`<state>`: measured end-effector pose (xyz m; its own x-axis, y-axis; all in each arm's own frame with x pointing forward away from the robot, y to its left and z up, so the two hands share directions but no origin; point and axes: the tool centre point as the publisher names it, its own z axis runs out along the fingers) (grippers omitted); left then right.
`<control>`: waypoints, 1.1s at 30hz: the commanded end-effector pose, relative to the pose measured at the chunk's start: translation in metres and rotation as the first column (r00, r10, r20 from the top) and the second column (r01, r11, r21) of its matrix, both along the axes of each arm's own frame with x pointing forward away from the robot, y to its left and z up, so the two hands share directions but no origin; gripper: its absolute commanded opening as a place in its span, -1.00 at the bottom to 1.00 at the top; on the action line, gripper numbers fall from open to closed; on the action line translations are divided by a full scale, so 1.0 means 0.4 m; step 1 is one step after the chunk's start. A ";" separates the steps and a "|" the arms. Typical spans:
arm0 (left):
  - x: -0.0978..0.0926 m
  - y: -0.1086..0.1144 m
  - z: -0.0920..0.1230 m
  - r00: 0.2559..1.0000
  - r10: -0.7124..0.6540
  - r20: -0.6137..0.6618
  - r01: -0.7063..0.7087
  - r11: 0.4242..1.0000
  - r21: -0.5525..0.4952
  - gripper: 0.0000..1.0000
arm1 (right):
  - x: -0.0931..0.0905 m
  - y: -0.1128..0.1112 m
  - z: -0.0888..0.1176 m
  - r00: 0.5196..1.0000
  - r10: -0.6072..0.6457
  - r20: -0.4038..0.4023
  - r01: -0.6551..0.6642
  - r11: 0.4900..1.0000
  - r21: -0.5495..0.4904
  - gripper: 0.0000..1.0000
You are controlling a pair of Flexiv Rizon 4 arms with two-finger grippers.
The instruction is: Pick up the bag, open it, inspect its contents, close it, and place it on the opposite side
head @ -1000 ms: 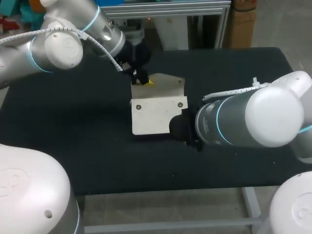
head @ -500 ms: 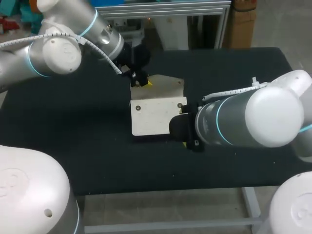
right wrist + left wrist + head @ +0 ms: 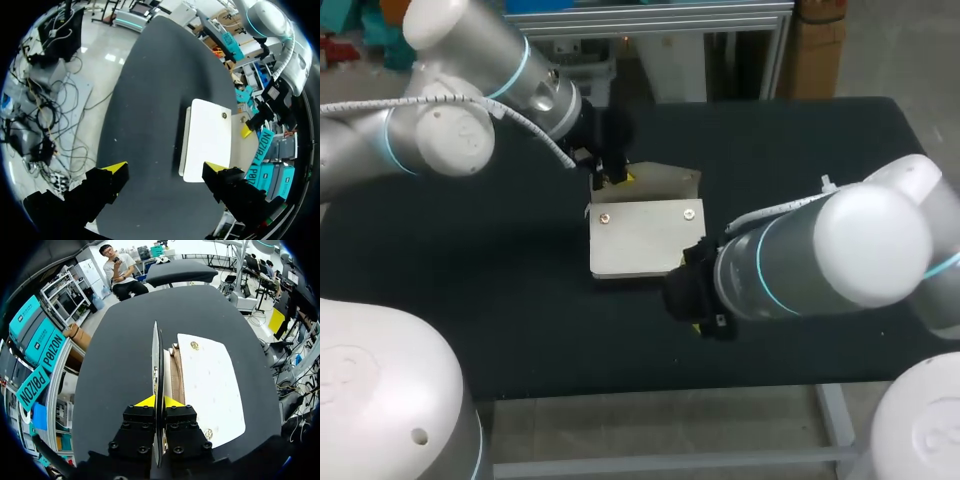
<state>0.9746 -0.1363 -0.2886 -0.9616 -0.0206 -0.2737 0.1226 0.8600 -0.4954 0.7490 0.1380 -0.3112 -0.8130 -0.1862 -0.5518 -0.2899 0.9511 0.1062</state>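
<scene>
The white bag [image 3: 640, 238] lies mid-tabletop [image 3: 470, 300]. The left end effector [image 3: 159, 401] is clamped on its upright flap [image 3: 156, 355]. The right end effector [image 3: 165, 167] hangs open just short of the bag.

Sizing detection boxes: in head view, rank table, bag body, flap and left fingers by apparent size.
1. table
2. bag body
3. flap, raised and seen at a slant, so it may look smaller than it is
4. left fingers, shut on the flap, partly hidden by the arm
</scene>
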 end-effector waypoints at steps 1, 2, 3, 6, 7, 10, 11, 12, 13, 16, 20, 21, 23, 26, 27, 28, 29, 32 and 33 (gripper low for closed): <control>-0.001 -0.014 -0.026 1.000 0.014 0.004 -0.014 1.000 0.007 -1.00 | -0.049 -0.006 -0.036 0.890 -0.156 0.429 0.199 0.979 -0.055 0.55; 0.002 -0.013 -0.029 1.000 0.019 -0.004 -0.019 1.000 0.006 -1.00 | -0.049 -0.007 -0.041 0.890 -0.156 0.429 0.199 0.978 -0.056 0.51; 0.003 -0.013 -0.031 1.000 0.020 -0.005 -0.020 1.000 0.006 -1.00 | -0.049 -0.007 -0.045 0.888 -0.153 0.434 0.200 0.978 -0.065 0.47; 0.000 -0.009 -0.034 1.000 0.022 -0.001 -0.022 1.000 -0.004 -1.00 | -0.046 -0.007 -0.059 0.886 -0.152 0.438 0.204 0.976 -0.074 0.20; -0.002 -0.009 -0.034 1.000 0.024 0.004 -0.024 1.000 -0.004 -1.00 | -0.045 -0.007 -0.061 0.887 -0.154 0.436 0.206 0.976 -0.076 0.16; -0.013 -0.014 -0.041 0.999 0.025 0.032 -0.025 1.000 0.014 -1.00 | -0.039 -0.003 -0.081 0.886 -0.155 0.437 0.214 0.973 -0.090 -0.01; -0.015 -0.016 -0.043 0.999 0.019 0.030 -0.019 1.000 0.014 -1.00 | -0.037 -0.002 -0.085 0.885 -0.154 0.439 0.216 0.972 -0.095 -0.02; -0.016 -0.017 -0.045 0.999 0.016 0.033 -0.017 1.000 0.019 -1.00 | -0.034 -0.002 -0.090 0.885 -0.154 0.440 0.217 0.971 -0.096 -0.03; -0.017 -0.018 -0.047 0.999 0.010 0.037 -0.011 1.000 0.024 -1.00 | -0.031 -0.003 -0.094 0.881 -0.157 0.447 0.225 0.969 -0.103 -0.04; -0.017 -0.020 -0.057 1.000 -0.006 0.028 0.005 1.000 0.030 -1.00 | -0.018 -0.006 -0.111 0.871 -0.165 0.462 0.247 0.962 -0.121 -0.05; -0.018 -0.020 -0.069 1.000 -0.029 0.003 0.029 0.999 0.039 -1.00 | -0.001 -0.011 -0.127 0.856 -0.182 0.484 0.285 0.947 -0.149 -0.03; -0.019 -0.021 -0.072 0.999 -0.033 -0.002 0.033 0.999 0.043 -1.00 | 0.003 -0.014 -0.129 0.850 -0.189 0.491 0.297 0.943 -0.151 -0.02; -0.020 -0.021 -0.075 0.999 -0.037 -0.009 0.038 0.998 0.042 -1.00 | 0.016 -0.021 -0.132 0.841 -0.204 0.501 0.312 0.939 -0.142 0.00; -0.025 -0.022 -0.078 0.998 -0.055 -0.022 0.055 0.998 0.033 -1.00 | 0.035 -0.029 -0.132 0.821 -0.231 0.522 0.344 0.930 -0.129 -0.03; -0.028 -0.023 -0.078 0.998 -0.059 -0.023 0.059 0.998 0.033 -1.00 | 0.043 -0.031 -0.131 0.816 -0.236 0.528 0.351 0.928 -0.128 -0.03; -0.030 -0.025 -0.080 0.998 -0.066 -0.025 0.066 0.997 0.034 -1.00 | 0.049 -0.032 -0.130 0.813 -0.242 0.530 0.353 0.929 -0.116 -0.03; -0.033 -0.027 -0.082 0.997 -0.072 -0.029 0.073 0.997 0.033 -1.00 | 0.055 -0.033 -0.129 0.808 -0.247 0.535 0.357 0.928 -0.111 -0.04; -0.037 -0.035 -0.090 0.996 -0.086 -0.036 0.088 0.995 0.045 -1.00 | 0.067 -0.031 -0.123 0.794 -0.255 0.551 0.363 0.927 -0.095 -0.04; -0.037 -0.037 -0.092 0.995 -0.093 -0.039 0.095 0.994 0.046 -1.00 | 0.071 -0.030 -0.120 0.791 -0.257 0.555 0.361 0.928 -0.085 -0.04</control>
<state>0.9571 -0.1473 -0.3237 -0.9672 0.0758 -0.2426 0.1838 0.8680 -0.4613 0.7854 0.1223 -0.3602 -0.7728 -0.1017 -0.6265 -0.1153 0.9932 -0.0190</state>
